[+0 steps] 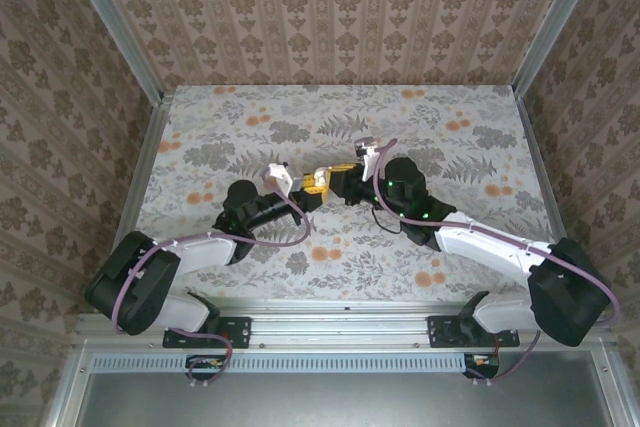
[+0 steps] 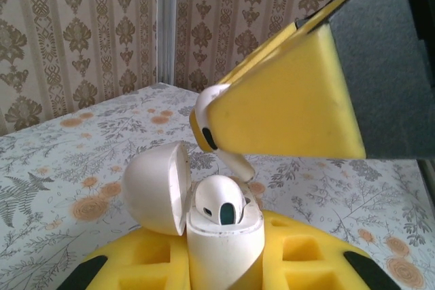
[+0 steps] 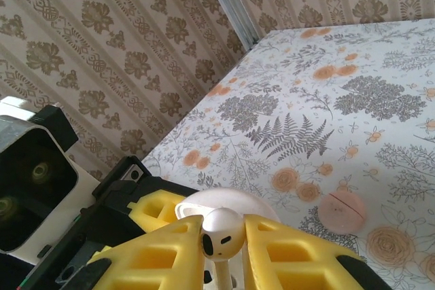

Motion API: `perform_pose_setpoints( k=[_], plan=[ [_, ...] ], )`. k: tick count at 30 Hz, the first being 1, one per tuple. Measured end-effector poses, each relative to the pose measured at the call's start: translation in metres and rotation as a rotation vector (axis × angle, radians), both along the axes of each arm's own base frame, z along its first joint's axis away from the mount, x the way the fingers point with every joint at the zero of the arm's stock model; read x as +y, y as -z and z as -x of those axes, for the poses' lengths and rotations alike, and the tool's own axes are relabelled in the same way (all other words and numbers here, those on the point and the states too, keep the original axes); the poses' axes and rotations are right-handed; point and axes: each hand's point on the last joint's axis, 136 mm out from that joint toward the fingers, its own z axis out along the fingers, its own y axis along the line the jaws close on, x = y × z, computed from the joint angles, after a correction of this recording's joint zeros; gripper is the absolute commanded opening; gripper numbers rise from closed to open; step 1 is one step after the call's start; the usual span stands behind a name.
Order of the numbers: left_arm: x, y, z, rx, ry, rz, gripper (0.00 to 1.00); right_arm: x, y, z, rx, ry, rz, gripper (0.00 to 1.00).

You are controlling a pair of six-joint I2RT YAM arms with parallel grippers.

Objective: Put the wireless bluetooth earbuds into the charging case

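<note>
Earbuds [image 2: 219, 205], two: one in the lone case [image 2: 224, 249], one in right jaws

Salmon-pink round disc [image 3: 342, 210] lies flat on floral-patterned table [image 3: 380, 66], well apart from its wall-side edge. Patterned walls [image 1: 330, 7] enclose table.

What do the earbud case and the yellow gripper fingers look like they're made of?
The charging case looks like smooth white hard plastic, with a soft sheen on its open lid. The yellow fingers look matte and faintly grainy, with molded recesses: likely foam or soft rubber, unclear which.
</note>
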Motion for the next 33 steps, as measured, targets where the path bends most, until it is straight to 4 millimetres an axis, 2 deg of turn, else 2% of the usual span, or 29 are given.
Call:
perform_pose_setpoints(
  k=[21,33],
  plan=[
    [0.001,-0.017,-0.001,0.011,-0.010,0.073,0.09,0.005,-0.010,-0.004,-0.042,0.004,-0.037,0.20],
    [0.002,-0.021,-0.002,0.000,-0.016,0.086,0.09,0.005,-0.012,-0.003,-0.048,0.001,-0.041,0.24]
  ],
)
